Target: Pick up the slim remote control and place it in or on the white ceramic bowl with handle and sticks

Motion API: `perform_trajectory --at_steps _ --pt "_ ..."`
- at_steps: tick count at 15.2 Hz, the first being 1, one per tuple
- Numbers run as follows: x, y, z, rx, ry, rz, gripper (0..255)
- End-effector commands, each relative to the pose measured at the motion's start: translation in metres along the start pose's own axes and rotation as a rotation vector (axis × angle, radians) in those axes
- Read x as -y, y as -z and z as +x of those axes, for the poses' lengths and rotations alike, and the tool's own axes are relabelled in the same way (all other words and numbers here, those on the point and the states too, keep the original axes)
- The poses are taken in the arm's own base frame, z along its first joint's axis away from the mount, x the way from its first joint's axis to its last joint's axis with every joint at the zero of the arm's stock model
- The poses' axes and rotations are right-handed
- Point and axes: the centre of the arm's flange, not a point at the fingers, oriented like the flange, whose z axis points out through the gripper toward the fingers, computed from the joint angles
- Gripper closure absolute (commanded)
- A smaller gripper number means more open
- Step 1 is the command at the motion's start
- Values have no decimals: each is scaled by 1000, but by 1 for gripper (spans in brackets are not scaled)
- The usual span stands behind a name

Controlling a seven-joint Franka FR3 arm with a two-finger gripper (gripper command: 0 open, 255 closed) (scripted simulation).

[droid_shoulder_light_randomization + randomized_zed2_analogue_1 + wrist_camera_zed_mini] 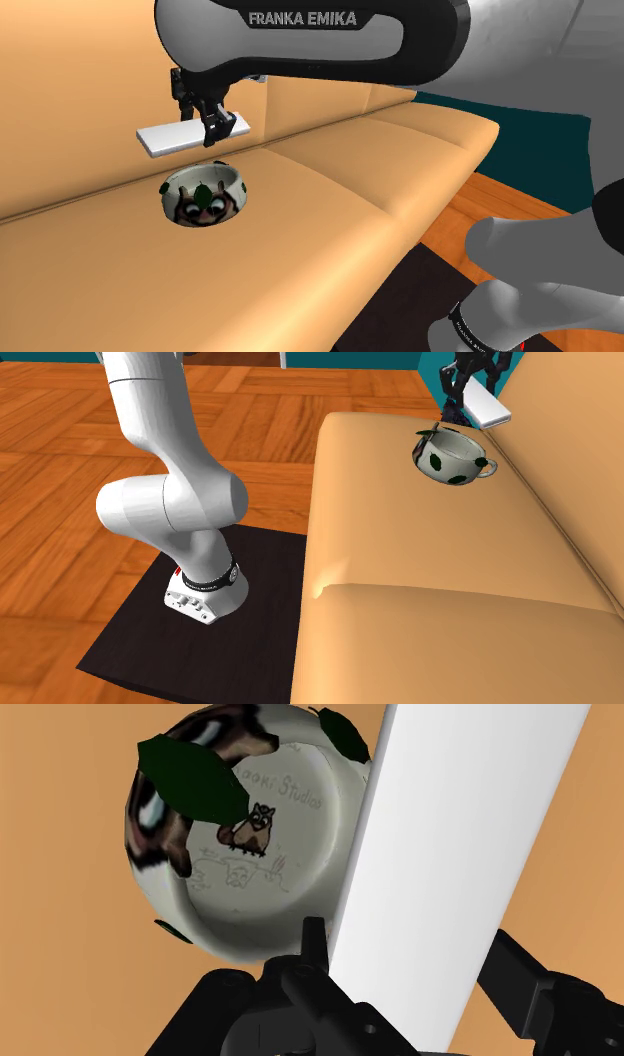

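A flat white slim remote (190, 134) hangs level in the air, with my black gripper (213, 127) shut on it near one end. Just below it, on the tan sofa seat (300, 220), sits the white bowl (205, 194) with dark green spots and a brown animal picture inside. In the second exterior view the remote (484, 406) hovers above and slightly past the bowl (452, 457), whose handle (489, 467) points toward the backrest. In the wrist view the remote (450, 874) runs between my fingers (310, 966), and beside it lies the bowl's inside (250, 844).
The sofa backrest (90, 120) rises just behind the bowl. My stand (205, 592) rests on a black mat on the wooden floor (60, 472) in front of the sofa. A teal wall (520, 110) lies past the sofa's end.
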Motion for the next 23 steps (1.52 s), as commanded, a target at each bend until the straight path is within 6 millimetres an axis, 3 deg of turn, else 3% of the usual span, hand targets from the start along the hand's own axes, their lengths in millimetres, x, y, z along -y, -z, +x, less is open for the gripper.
perform_trajectory --at_steps 1,10,17,18,23 --pt "-4 -9 0 0 0 1 255" --pt "-24 -53 -3 0 0 1 255" --pt "-24 -53 -3 0 0 1 255" --pt "-24 -53 -3 0 0 1 0" --pt "-24 -53 -3 0 0 1 0"
